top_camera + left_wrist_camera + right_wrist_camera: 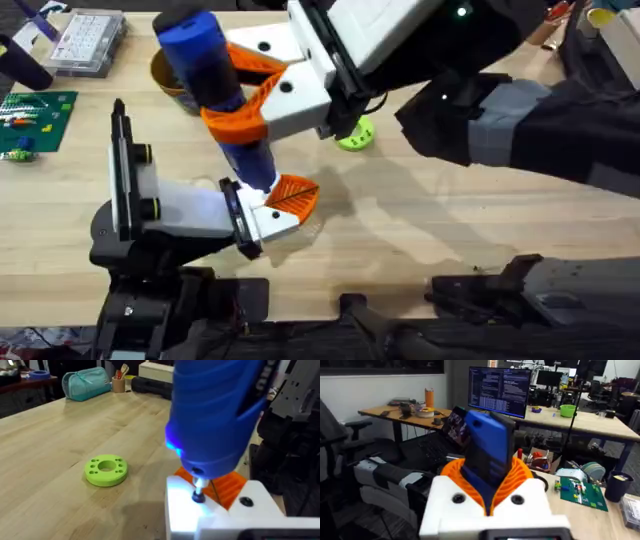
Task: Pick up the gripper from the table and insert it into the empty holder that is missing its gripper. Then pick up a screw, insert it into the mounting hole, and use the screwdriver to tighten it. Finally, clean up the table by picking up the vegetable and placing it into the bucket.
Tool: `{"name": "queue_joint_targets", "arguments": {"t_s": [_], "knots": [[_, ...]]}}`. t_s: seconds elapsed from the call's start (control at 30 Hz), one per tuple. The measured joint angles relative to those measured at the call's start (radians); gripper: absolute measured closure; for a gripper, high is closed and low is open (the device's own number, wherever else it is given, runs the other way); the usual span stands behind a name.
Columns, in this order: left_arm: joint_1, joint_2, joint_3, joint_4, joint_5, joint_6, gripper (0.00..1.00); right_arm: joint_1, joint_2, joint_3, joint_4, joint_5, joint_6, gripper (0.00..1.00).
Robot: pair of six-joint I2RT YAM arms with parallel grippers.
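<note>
Two orange ribbed fingers of our right gripper are clamped on the blue screwdriver, which we hold nearly upright. Directly below the grip, its thin silver tip meets the white block of the small gripper, whose orange fin points away from the holder it sits in. Behind our fingers we see the bucket on the table; just beside them lies a green disc. Our left gripper is closed.
</note>
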Motion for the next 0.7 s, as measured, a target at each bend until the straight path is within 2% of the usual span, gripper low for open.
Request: {"name": "queue_joint_targets", "arguments": {"t_s": [0.7], "knots": [[0.000,0.000,0.000,0.000,0.000,0.000,0.996,0.000,0.015,0.000,0.002,0.001,0.000,0.974]]}}
